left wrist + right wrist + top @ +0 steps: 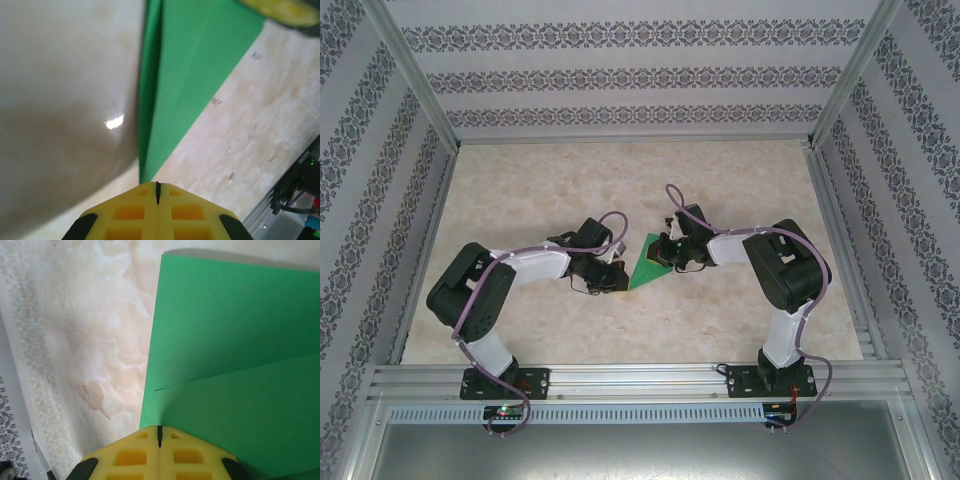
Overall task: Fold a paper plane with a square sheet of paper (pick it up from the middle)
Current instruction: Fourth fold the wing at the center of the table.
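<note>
The square sheet of paper (647,268) is bright green and lies on the table between the arms, folded into a pointed wedge. My left gripper (620,278) is at its left point. In the left wrist view the yellow fingers (157,184) are shut, and the narrow end of the paper (190,75) runs up to their tips; I cannot tell if paper is caught between them. My right gripper (667,258) is at the paper's right side. Its shut jaws (160,429) rest at the edge of the flat green sheet (235,330), where a fold line crosses it.
The marble-patterned tabletop (620,180) is walled by patterned panels at the back and sides. An aluminium rail (640,380) runs along the near edge, by the arm bases. A yellow fingertip of the right gripper (285,10) shows in the left wrist view.
</note>
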Tool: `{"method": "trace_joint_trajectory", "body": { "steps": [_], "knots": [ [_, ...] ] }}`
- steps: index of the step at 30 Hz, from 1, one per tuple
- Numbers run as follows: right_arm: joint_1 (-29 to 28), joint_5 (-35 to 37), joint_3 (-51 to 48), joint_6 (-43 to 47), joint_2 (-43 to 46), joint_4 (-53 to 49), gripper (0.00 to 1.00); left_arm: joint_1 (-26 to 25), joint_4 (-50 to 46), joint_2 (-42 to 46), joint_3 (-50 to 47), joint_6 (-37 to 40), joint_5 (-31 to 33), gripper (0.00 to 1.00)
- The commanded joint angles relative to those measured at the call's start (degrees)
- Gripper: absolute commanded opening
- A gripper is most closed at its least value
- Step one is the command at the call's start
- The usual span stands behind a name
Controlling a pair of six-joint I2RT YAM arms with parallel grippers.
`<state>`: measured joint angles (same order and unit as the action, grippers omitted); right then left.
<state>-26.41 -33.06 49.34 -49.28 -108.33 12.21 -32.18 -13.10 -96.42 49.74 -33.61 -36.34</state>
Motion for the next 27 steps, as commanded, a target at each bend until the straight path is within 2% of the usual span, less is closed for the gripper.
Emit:
{"method": "trace_joint_trajectory", "body": {
  "steps": [1,5,8,15,24,27],
  "knots": [
    [-0.61,5.59,-3.56,-4.05,-5.28,2.58,0.0,0.29,6.63,2.8,0.73,-0.08,4.97,0.01],
    [-1.31,5.34,-2.69,-6.6,-6.26,7.96,0.0,1.4,12.1,1.81,0.3,-2.07,5.44,0.01],
    [-1.62,5.15,-2.04,-6.8,-6.47,7.97,0.0,1.51,12.66,-1.3,1.9,-2.04,3.92,0.01],
    [-1.71,4.91,-2.24,-5.59,-5.84,6.16,0.0,1.95,13.92,-5.59,4.25,-2.11,4.65,0.0],
    [-1.78,5.19,-1.84,-4.96,-5.92,4.33,0.0,2.17,9.96,-10.38,8.12,0.14,7.07,0.0],
    [-1.8,5.52,-1.62,-4.89,-6.09,3.24,0.0,2.23,7.65,-12.21,8.59,0.88,5.82,0.0]
  ]
}}
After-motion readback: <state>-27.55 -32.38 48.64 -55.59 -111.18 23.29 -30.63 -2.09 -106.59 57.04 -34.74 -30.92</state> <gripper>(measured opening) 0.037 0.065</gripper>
